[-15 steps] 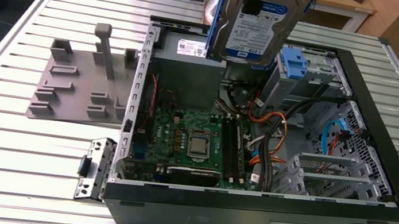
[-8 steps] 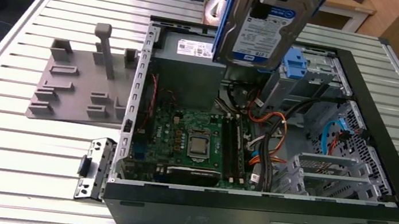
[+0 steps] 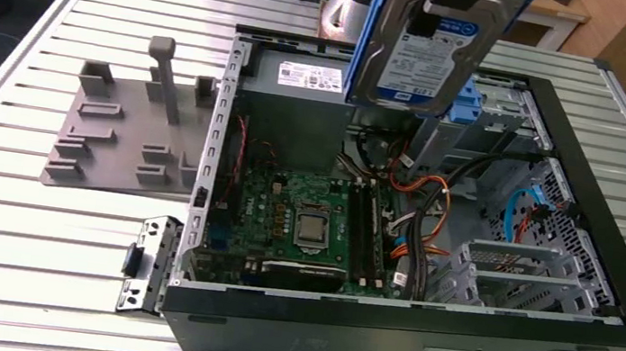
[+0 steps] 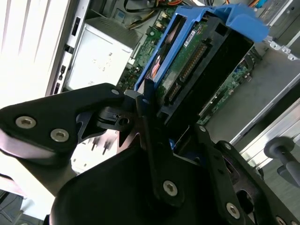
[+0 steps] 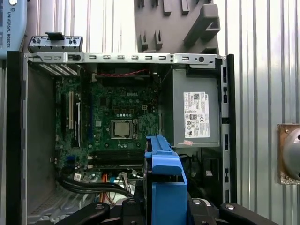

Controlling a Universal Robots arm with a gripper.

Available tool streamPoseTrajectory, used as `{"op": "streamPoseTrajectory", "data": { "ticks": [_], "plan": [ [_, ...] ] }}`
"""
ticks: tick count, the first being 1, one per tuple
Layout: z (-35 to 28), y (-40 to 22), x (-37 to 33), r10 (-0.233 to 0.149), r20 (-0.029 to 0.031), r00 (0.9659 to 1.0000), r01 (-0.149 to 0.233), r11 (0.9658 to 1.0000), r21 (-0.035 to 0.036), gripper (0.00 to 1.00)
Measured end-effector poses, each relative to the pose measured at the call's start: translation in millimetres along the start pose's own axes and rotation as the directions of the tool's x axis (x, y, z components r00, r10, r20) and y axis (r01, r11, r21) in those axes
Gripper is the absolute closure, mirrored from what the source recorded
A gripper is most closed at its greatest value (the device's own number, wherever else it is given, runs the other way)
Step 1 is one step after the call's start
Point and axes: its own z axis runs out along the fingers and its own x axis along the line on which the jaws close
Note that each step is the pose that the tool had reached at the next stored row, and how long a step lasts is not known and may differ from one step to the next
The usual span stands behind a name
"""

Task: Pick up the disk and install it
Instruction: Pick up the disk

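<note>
Holding the disk [image 3: 432, 60] in the air, the gripper [image 4: 164, 119] has its black fingers [image 4: 89, 110] pressed against opposite sides of the drive, so we record a firm pinch on the disk.

In the exterior view the disk hangs upright. Its white-and-blue label faces the camera and its blue plastic frame [image 3: 366, 46] runs along the edges. It is raised above the far end of the open computer case [image 3: 594, 294], over the area where the power supply [image 3: 298, 105] meets the drive cage [image 3: 497, 118].

In the second wrist view we see the green circuit board [image 4: 180, 70] on the underside of the disk, with its connector row, between the fingers.

The case lies on its side on a slatted metal table [image 3: 4, 226] with the open side up. Inside we identify:
- the motherboard [image 3: 290, 213] with its processor socket [image 3: 313, 228];
- orange cables [image 3: 433, 191] and a blue cable [image 3: 521, 212] near the drive cage.

In the first wrist view the blue frame is seen edge-on over the motherboard, near the power supply and its white sticker [image 5: 197, 115].

On the exterior view's left of the case, a grey moulded fixture [image 3: 123, 146] with an upright post [image 3: 163, 51] lies on the table. A small metal bracket [image 3: 150, 263] lies just beside the near corner of the case.
</note>
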Motion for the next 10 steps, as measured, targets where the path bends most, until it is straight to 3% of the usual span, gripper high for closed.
{"op": "streamPoseTrajectory", "data": {
  "ticks": [10],
  "plan": [
    [0.5,-14.3,5.0,0.0,0.0,1.0,0.0,1.0,0.0,0.64]
  ]
}}
